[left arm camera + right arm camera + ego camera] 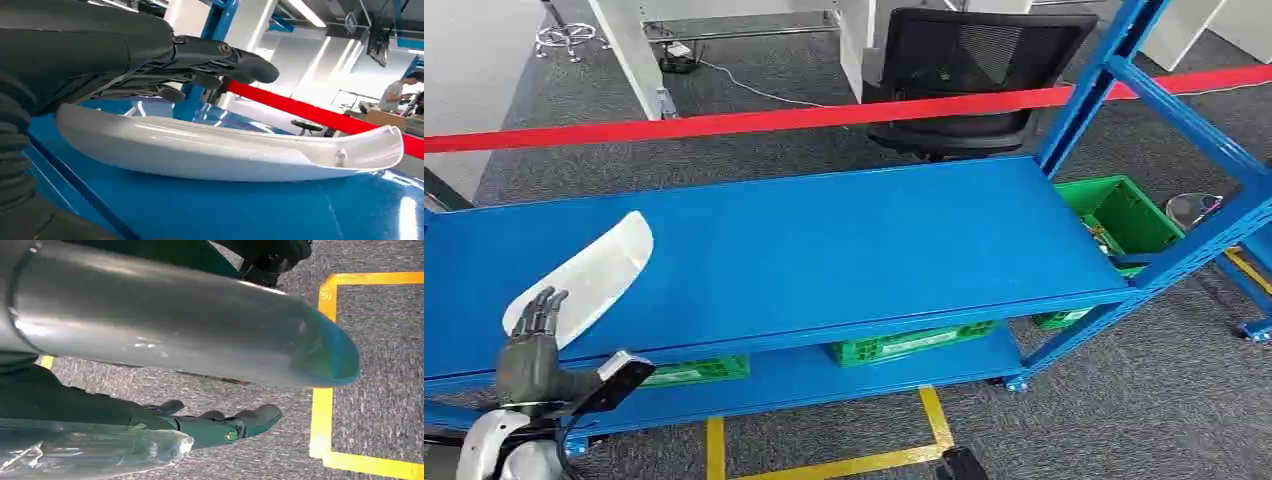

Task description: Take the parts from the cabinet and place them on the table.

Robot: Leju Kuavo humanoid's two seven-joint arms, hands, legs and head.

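A long white curved part (589, 275) lies flat on the blue top shelf (824, 250) of the rack, near its left end. My left hand (532, 345) is at the part's near end, fingers stretched out over it. In the left wrist view the dark fingers (215, 62) hover just above the white part (225, 150) with a gap between, gripping nothing. My right hand (220, 427) hangs low over the carpet with its fingers straight. A clear plastic wrap (90, 452) lies along it; whether the hand holds it is unclear.
Green crates (904, 342) sit on the lower shelf, and another green crate (1124, 215) stands at the right end. A red tape (824, 115) runs behind the rack, with a black chair (974, 70) beyond. Yellow floor lines (934, 420) mark the carpet.
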